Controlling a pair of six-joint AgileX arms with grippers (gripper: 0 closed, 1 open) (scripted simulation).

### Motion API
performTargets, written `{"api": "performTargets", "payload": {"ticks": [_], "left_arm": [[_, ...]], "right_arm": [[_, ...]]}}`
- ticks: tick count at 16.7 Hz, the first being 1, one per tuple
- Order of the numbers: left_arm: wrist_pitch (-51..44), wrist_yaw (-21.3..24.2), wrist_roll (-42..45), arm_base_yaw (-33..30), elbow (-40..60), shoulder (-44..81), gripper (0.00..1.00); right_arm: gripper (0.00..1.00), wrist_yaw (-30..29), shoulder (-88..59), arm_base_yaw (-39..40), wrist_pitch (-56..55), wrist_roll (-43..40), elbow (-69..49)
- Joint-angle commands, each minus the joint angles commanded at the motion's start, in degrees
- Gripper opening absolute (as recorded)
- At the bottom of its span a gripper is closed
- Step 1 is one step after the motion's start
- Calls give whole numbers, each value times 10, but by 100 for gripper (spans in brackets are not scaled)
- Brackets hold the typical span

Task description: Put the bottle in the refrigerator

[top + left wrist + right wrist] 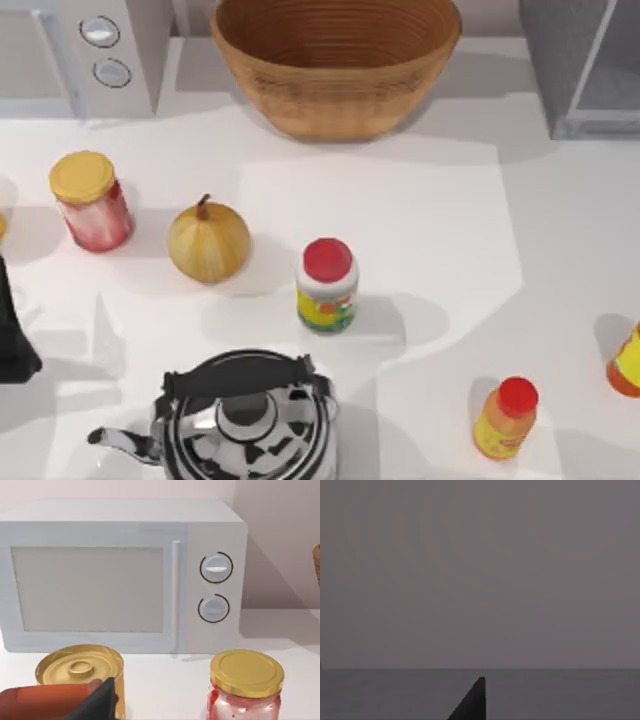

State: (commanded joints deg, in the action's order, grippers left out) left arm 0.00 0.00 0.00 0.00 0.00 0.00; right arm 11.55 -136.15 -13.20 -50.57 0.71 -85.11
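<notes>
The bottle stands at the table's front right. The refrigerator [575, 65], a plain grey box with a paler panel, stands at the table's back right corner. My left arm [12, 335] is a dark shape at the table's left edge. In the left wrist view one of its dark fingertips [100, 702] sits beside a gold-topped can [80, 667], with a red-orange shape [40, 702] next to it. In the right wrist view one dark fingertip [472, 705] points at a flat grey surface.
A grey appliance with two knobs [105, 45] stands back left, a wicker basket [335, 60] back centre. A yellow-lidded jar [90, 200], an onion [207, 242], a red-lidded jar [327, 285], a kettle [245, 420] and a small orange bottle [505, 418] dot the table.
</notes>
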Motion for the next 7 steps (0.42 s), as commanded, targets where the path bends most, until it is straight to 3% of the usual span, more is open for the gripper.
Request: {"api": "performTargets", "payload": {"ticks": [2, 7], "left_arm": [[0, 0, 0, 0, 0, 0, 100], [0, 0, 0, 0, 0, 0, 100]], "right_arm": [[100, 0, 0, 0, 0, 0, 0], [100, 0, 0, 0, 0, 0, 0]]}}
